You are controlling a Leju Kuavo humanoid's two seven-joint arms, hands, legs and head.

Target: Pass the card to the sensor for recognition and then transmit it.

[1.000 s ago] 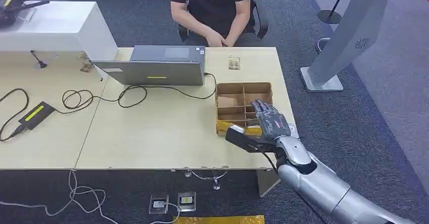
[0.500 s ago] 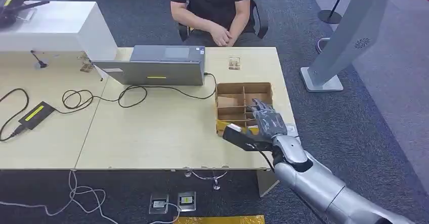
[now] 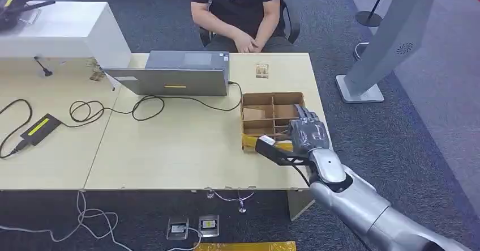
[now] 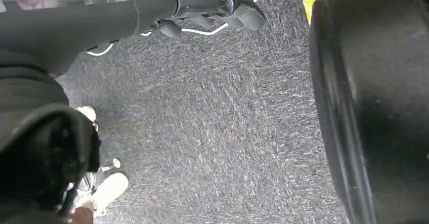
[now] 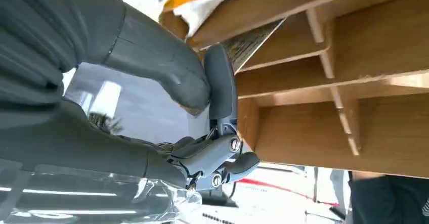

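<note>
Head view: right robot hand [image 3: 307, 133] is hovered over the divided cardboard box [image 3: 271, 101] on the worktop [image 3: 170, 149], fingers curled, a thin card pinched between thumb and fingers. Card can be picked out, held in the right hand. Left robot hand [image 4: 212, 16] is hung over carpet, fingers curled on nothing.

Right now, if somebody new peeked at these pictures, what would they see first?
Probably the shiny silver arm reaching in from the lower right, with its right hand over the cardboard box of little compartments at the right end of the table. Next, the grey laptop at the table's far edge, with a person in a black shirt sitting behind it.
</note>
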